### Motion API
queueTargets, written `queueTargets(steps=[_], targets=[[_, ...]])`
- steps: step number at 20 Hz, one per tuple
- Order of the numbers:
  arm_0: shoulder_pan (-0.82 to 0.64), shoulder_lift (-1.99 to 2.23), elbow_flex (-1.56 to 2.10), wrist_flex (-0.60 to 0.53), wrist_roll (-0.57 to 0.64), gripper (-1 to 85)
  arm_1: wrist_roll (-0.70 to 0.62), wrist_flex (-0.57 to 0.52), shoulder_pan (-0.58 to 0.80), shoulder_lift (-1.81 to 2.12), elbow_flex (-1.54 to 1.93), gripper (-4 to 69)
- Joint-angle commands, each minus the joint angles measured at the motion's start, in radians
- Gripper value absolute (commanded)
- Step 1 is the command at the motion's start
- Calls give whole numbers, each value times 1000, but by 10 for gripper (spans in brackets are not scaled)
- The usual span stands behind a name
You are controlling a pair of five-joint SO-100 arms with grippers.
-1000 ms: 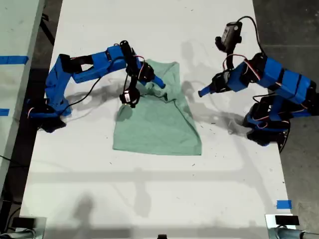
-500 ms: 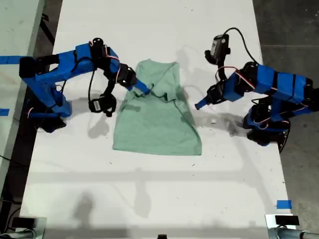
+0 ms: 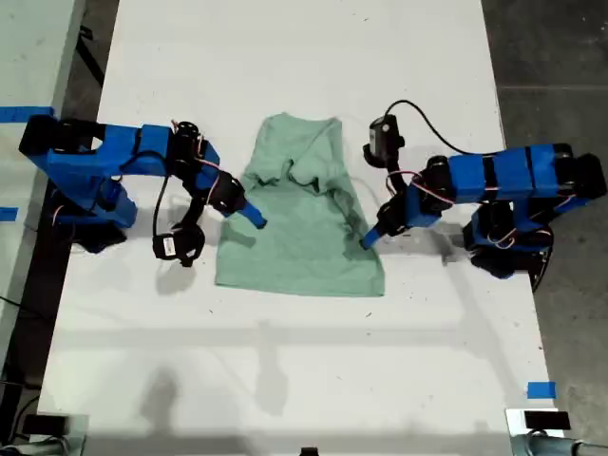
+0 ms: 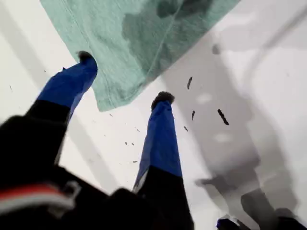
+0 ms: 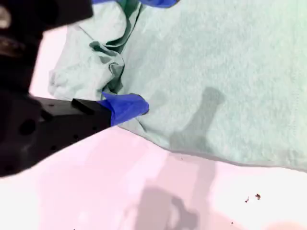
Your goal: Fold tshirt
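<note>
Mint tshirt [image 3: 299, 223] lies half-folded between my first gripper [image 4: 123, 79], fingers wide, and my second gripper [image 5: 139, 52], fingers wide too.

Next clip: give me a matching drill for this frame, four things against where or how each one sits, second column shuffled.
Things:
1. pale mint-green cloth t-shirt
2. my first gripper
3. my second gripper
4. small blue tape strip

Places or states:
A. on the white table, at the exterior view's lower right
B. open, fingers either side of a shirt corner
C. lying between the two arms, one end rumpled
D. both blue fingers showing, at the shirt's edge beside a rumpled fold

Pairs: 1-C, 2-B, 3-D, 4-A
</note>
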Motion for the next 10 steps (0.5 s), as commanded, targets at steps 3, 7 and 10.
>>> queueTargets(steps=[3,7,10], targets=[[2,2,-21,-9,-11,314,57,-149,-44,-23,103,272],[-14,3,-26,-3,-5,314,48,-230,-32,-49,176,259],[-17,3,-31,-5,-5,313,48,-262,-32,-121,169,236]])
